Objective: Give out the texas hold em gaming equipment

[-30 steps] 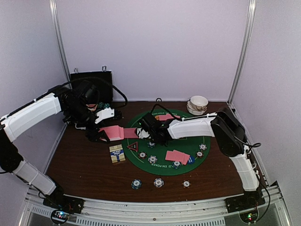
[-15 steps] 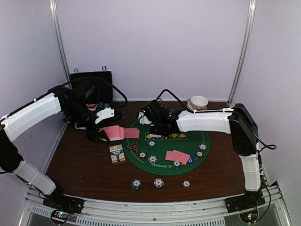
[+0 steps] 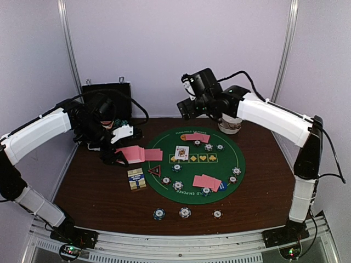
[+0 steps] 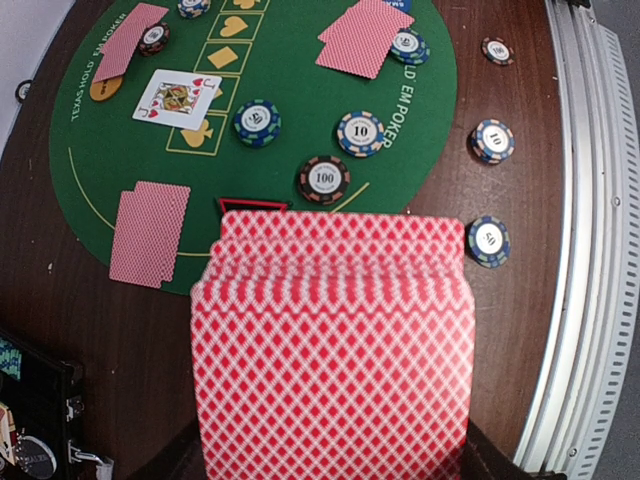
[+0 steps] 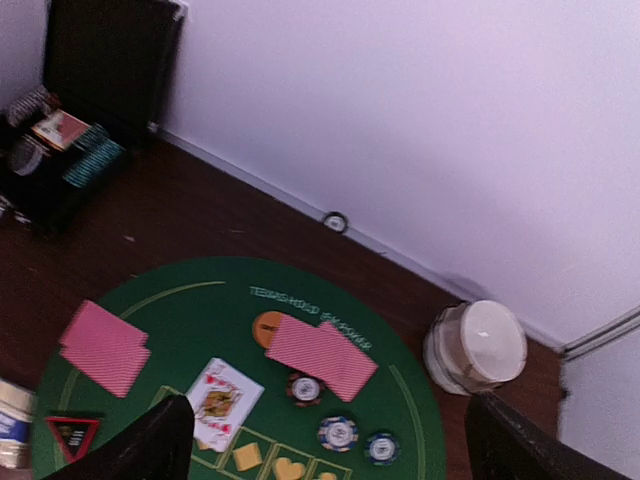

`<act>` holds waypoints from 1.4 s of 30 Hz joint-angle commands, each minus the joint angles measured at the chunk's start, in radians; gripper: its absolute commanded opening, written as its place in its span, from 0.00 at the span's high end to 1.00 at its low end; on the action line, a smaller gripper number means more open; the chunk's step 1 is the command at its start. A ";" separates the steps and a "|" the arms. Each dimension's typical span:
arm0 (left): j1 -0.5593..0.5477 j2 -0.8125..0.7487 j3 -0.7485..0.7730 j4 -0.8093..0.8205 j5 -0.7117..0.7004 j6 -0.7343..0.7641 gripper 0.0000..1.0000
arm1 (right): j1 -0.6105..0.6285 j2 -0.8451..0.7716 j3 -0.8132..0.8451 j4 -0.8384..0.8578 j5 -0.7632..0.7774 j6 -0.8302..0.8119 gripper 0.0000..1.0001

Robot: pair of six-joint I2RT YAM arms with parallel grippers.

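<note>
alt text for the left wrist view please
A stack of pink-backed cards fills the foreground, slightly fanned. Beyond it a green poker mat holds one face-up card, face-down cards and striped chips; more chips lie on the dark wooden table.

Mat [image 4: 300, 70] reads "TEXAS HOLD EM POKER"; chip [image 4: 323, 178] shows 100.

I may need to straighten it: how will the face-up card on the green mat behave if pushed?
The face-up playing card lies flat on the round green felt mat, so its edge is probably hard to catch. Being thin, it likely bends easily and slides when nudged.
</note>
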 commanded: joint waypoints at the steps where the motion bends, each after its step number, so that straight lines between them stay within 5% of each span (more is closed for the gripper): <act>1: 0.007 -0.012 0.036 0.007 0.028 0.000 1.00 | -0.088 -0.055 0.027 -0.199 -0.651 0.451 0.03; 7: 0.007 -0.011 0.043 0.006 0.034 0.002 1.00 | -0.094 -0.068 -0.112 -0.033 -1.100 0.711 0.00; 11: 0.007 -0.011 0.041 0.006 0.037 0.002 1.00 | -0.077 -0.067 -0.204 0.119 -1.261 0.851 0.01; 42: 0.006 -0.006 0.052 0.006 0.044 0.002 1.00 | 0.069 0.149 -0.128 0.433 -1.426 1.104 0.06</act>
